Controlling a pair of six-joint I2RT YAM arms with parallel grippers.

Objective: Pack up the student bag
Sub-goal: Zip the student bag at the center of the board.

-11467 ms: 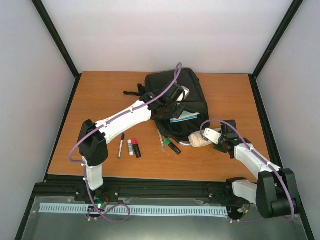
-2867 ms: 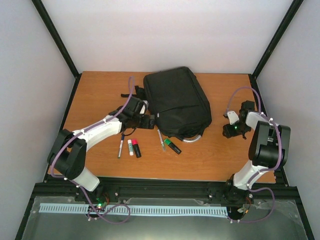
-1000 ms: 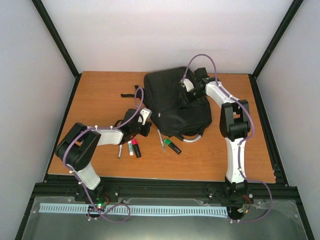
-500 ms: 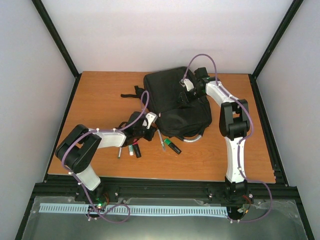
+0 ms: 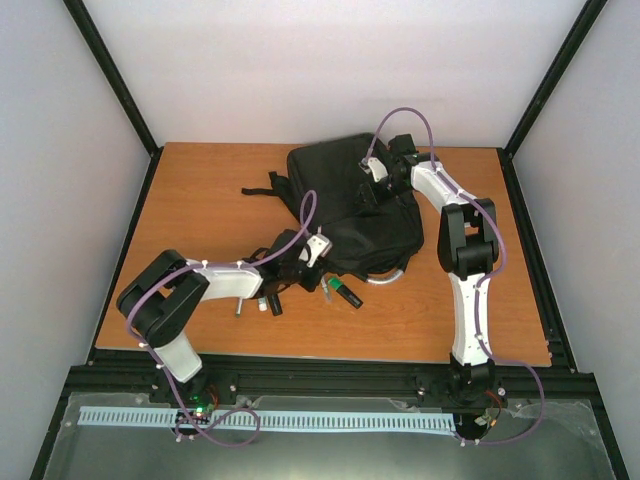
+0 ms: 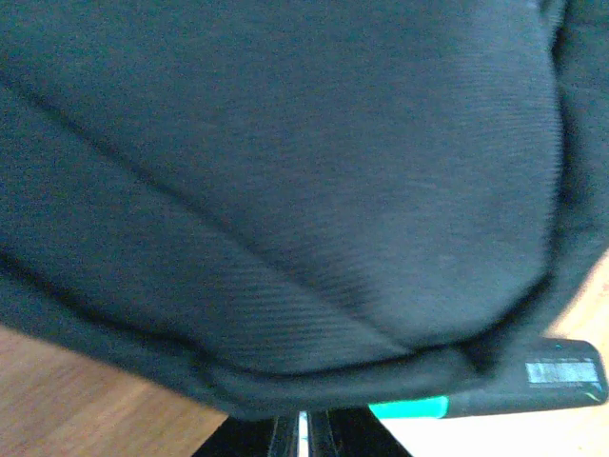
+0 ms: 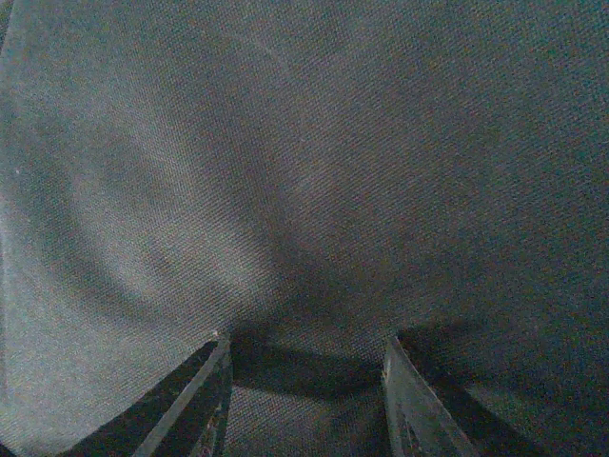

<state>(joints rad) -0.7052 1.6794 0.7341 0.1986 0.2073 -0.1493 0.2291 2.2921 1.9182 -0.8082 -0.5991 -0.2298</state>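
Observation:
The student bag (image 5: 345,205), a large black backpack, lies at the back middle of the table with its grey handle loop (image 5: 388,275) at the near edge. My left gripper (image 5: 318,258) sits low at the bag's near edge, shut and empty; in the left wrist view its shut fingertips (image 6: 304,433) point under the bag's seam (image 6: 285,367). My right gripper (image 5: 368,195) rests on top of the bag's right side. In the right wrist view its fingers (image 7: 217,367) stand apart, open, tips pressed into the black fabric (image 7: 304,190).
A green-and-black highlighter (image 5: 346,293) lies just in front of the bag, also seen as the highlighter (image 6: 533,381) in the left wrist view. A pen (image 5: 325,287) lies beside it. More markers (image 5: 268,300) lie under the left forearm. Black straps (image 5: 265,187) trail left.
My left gripper has come down to the bag's near edge. The right arm has moved onto the bag's right side; the bag has stayed put.

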